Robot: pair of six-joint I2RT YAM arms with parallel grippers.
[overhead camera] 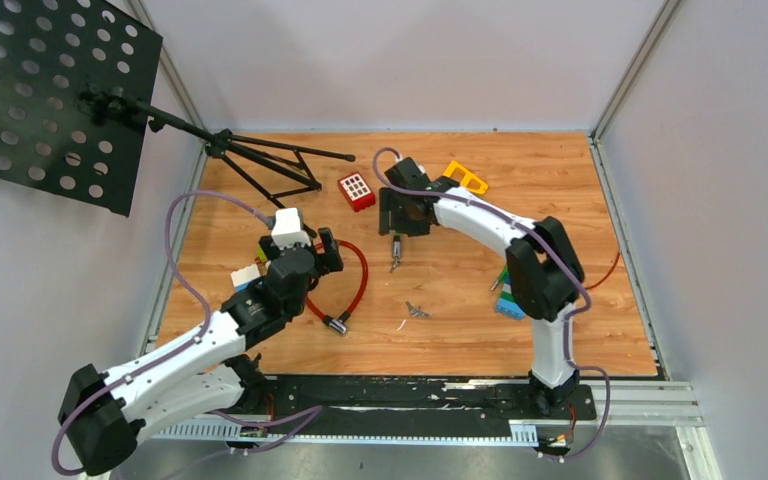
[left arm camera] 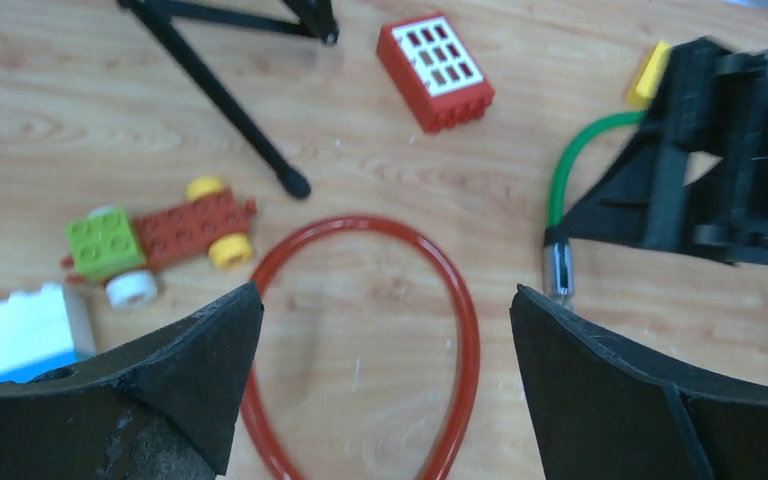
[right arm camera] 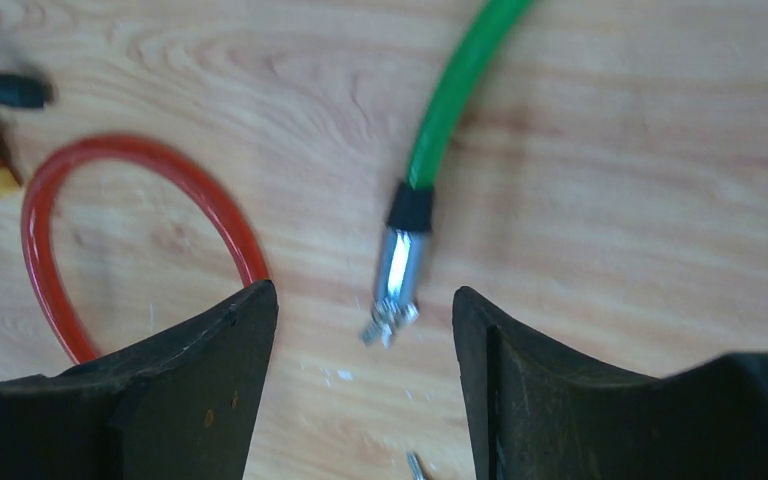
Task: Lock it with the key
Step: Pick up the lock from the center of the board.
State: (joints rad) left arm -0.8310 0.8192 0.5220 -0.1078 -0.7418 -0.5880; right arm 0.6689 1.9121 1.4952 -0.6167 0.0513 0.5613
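While looking down on table [overhead camera: 460,290], finds left gripper [left arm camera: 385,300] spread wide, empty, above red cable loop [left arm camera: 360,222]; finds right gripper [right arm camera: 362,292] apart, empty, straddling green cable [right arm camera: 458,100] at metal lock end [right arm camera: 397,262], key [right arm camera: 385,325] at its tip.

Warm orange-brown wood-grain tabletop [overhead camera: 600,180], evenly lit, with only soft shadows. Boxed in by plain pale grey walls [overhead camera: 400,60] at the back and both sides, aluminium corner posts [overhead camera: 632,70] rising at the far corners. Along the near edge, a silver rail [overhead camera: 650,400]. At far left, a black perforated music stand [overhead camera: 50,100], tilted, tripod feet resting on the wood.
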